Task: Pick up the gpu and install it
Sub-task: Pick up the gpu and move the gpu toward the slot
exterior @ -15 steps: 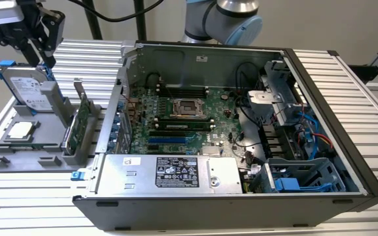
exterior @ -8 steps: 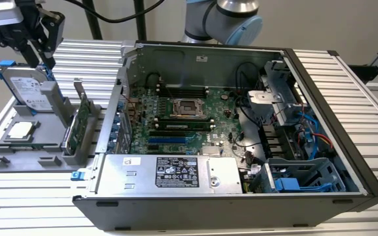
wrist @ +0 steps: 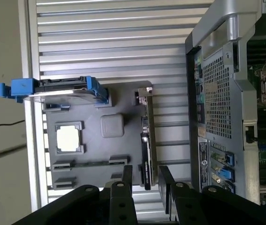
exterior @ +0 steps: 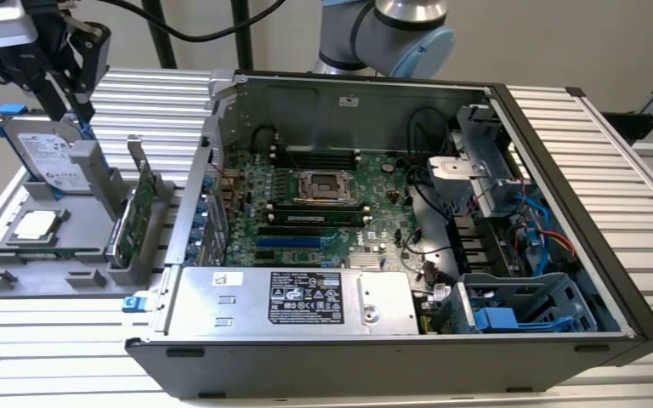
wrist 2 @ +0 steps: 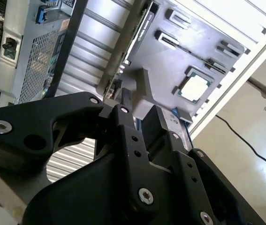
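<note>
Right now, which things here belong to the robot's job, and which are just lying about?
For the job: gpu, upright in the grey holder; open claw above the holder; computer case.
Lying about: hard drive with blue rails; processor chip.

Nothing printed here can be read. The black label on the power supply [exterior: 303, 299] carries rows of small marks and logos too fine to make out, and so does the label on the face of the hard drive [exterior: 60, 155]. A sticker on the rear panel of the computer case [wrist: 217, 93] and a pale line of print along the black edge of the gpu [wrist 2: 141, 33] are equally illegible.
</note>
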Controlling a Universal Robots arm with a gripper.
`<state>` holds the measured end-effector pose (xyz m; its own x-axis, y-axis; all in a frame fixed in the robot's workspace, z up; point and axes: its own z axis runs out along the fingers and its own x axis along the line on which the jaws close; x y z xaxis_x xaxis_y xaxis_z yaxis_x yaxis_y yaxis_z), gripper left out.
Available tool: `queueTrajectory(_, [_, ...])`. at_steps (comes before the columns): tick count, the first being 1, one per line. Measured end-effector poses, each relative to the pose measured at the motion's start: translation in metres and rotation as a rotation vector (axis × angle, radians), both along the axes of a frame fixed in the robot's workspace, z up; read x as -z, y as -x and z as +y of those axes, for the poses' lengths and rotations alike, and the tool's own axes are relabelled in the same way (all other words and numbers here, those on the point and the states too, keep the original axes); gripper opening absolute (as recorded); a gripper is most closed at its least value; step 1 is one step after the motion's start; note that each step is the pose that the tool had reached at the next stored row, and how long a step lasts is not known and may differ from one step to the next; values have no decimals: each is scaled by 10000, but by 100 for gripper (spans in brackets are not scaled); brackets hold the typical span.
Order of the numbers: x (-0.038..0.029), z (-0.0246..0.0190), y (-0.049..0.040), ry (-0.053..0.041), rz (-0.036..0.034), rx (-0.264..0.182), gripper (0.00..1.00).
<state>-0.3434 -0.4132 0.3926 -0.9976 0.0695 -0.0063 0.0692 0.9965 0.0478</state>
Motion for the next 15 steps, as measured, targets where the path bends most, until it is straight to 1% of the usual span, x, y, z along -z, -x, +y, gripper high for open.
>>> queueTrajectory(15, [1,-104,0,0,-1,0,100])
